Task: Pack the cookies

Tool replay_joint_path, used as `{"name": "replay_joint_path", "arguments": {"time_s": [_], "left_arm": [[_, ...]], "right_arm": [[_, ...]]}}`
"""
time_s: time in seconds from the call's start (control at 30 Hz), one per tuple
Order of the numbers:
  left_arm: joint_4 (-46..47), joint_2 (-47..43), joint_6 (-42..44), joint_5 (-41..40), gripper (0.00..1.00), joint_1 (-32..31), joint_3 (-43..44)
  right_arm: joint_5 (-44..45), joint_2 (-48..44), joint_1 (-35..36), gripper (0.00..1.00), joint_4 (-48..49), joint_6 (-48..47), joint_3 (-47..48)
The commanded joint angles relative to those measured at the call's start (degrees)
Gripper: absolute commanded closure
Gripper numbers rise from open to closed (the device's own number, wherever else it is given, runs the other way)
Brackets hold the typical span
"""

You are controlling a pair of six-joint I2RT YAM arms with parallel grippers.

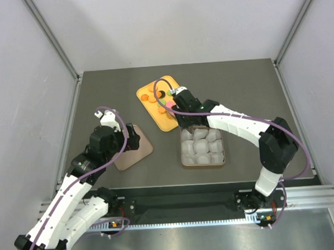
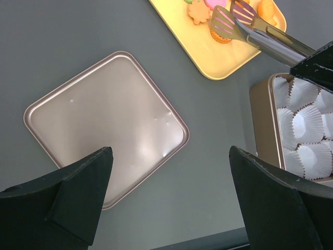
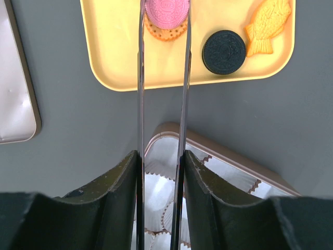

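Well, my right gripper point(image 3: 161, 166) is clenched on a pair of metal tongs point(image 3: 141, 78). Their two arms reach over the yellow tray point(image 3: 119, 57) and run either side of a pink cookie point(image 3: 166, 9), which lies on a tan cookie point(image 3: 165, 32) (the tips are cut off at the frame edge, so I cannot tell if they touch it). The other cookies point(image 1: 146, 98) lie on the same tray, with a black cookie point(image 3: 223, 51) and a fish-shaped cookie point(image 3: 268, 26) right of the tongs. Under my wrist sits the square tin point(image 3: 234, 161), full of white paper cups point(image 3: 156, 187), just beside the tray's near edge. My left gripper point(image 2: 170, 153) hangs released above the flat golden lid point(image 2: 104, 125), apart from tray and tin. Open grey table point(image 1: 238, 87) spreads behind and to the right, closed in by pale walls point(image 1: 178, 23).
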Motion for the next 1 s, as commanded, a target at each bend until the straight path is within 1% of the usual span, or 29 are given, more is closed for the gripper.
{"name": "replay_joint_path", "arguments": {"time_s": [0.0,0.33,0.53,0.63,0.83,0.97], "left_arm": [[1.17,0.02,-0.11,-0.46,0.02,-0.02,-0.48],[1.26,0.02,-0.2,-0.63,0.02,-0.02,-0.4],[1.08,0.11,-0.2,-0.72,0.02,-0.02,-0.48],[1.17,0.28,-0.2,-0.81,0.02,-0.02,-0.4],[1.08,0.63,-0.28,-0.81,0.02,0.06,-0.4],[1.08,0.81,-0.2,-0.9,0.02,-0.02,-0.4]], "right_arm": [[0.89,-3.64,0.67,0.67,2.55,0.47,0.99],[1.24,-7.24,0.05,0.67,2.03,0.39,1.35],[0.27,-12.77,0.05,0.68,0.62,0.82,-0.67],[0.27,-18.39,0.05,0.68,-1.13,1.0,-4.26],[-2.01,-33.32,0.05,0.67,-7.55,2.75,-11.38],[-3.5,-39.49,0.14,0.67,-11.77,3.72,-14.91]]}}
